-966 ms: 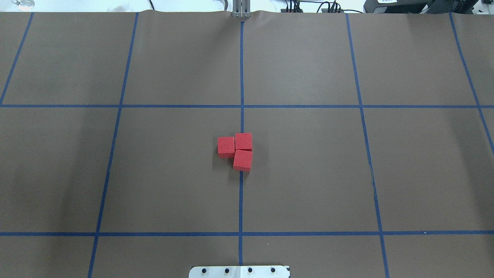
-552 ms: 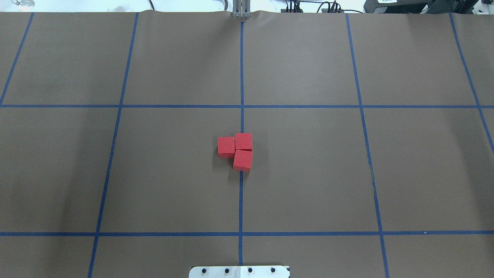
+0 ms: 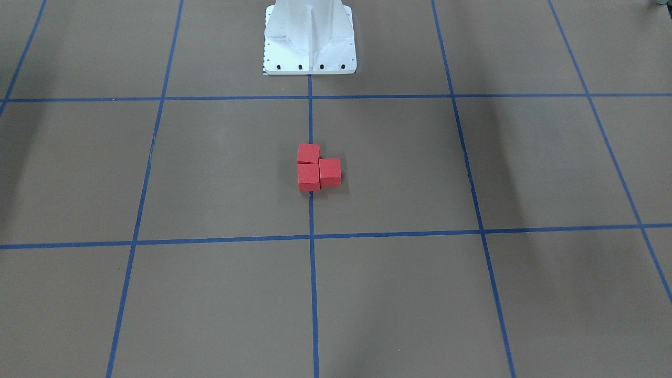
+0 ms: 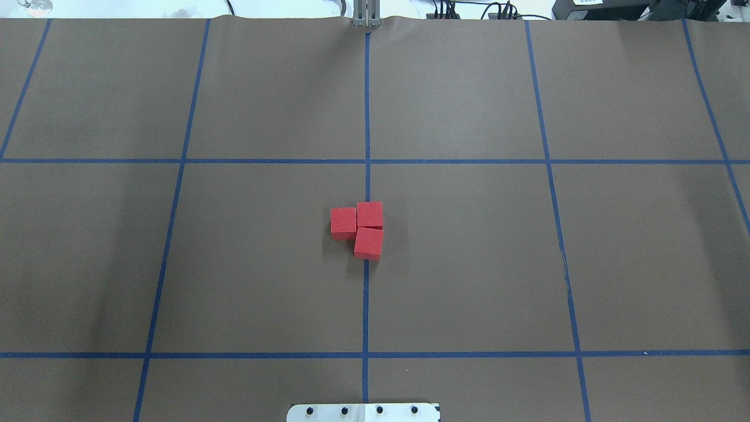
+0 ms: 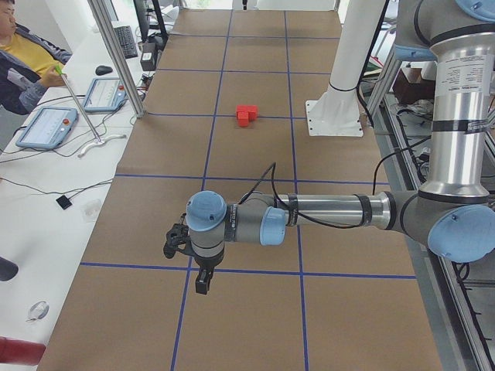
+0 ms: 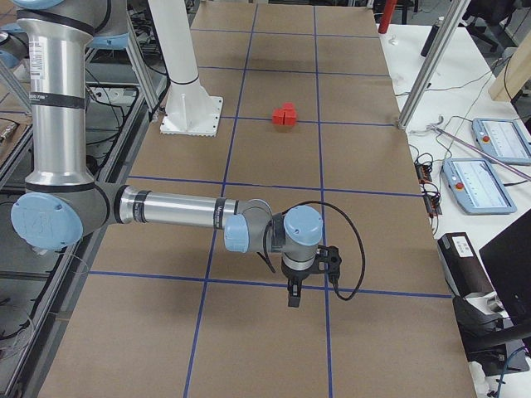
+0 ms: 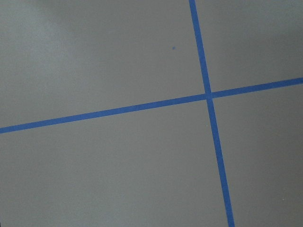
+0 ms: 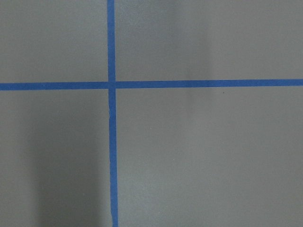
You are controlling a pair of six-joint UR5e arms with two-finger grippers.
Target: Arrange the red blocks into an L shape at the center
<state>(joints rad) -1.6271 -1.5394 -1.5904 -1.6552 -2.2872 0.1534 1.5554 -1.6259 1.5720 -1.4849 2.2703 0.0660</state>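
The left gripper [image 5: 200, 283] hangs over a tape crossing near the table's end on the robot's left, and the right gripper [image 6: 293, 297] likewise near the opposite end; whether either claw is released or clenched I cannot tell, since only the side views show them, small and dark; nothing shows in either, and both are well apart from the red blocks [image 4: 368, 241]; these sit touching at the center [image 4: 404, 234], on the middle blue tape line [image 4: 365, 305], two in a column and one beside the far one, a slightly ragged L; the task looks essentially done, with at most edges to square; each wrist view shows only brown paper and tape, no fingers.
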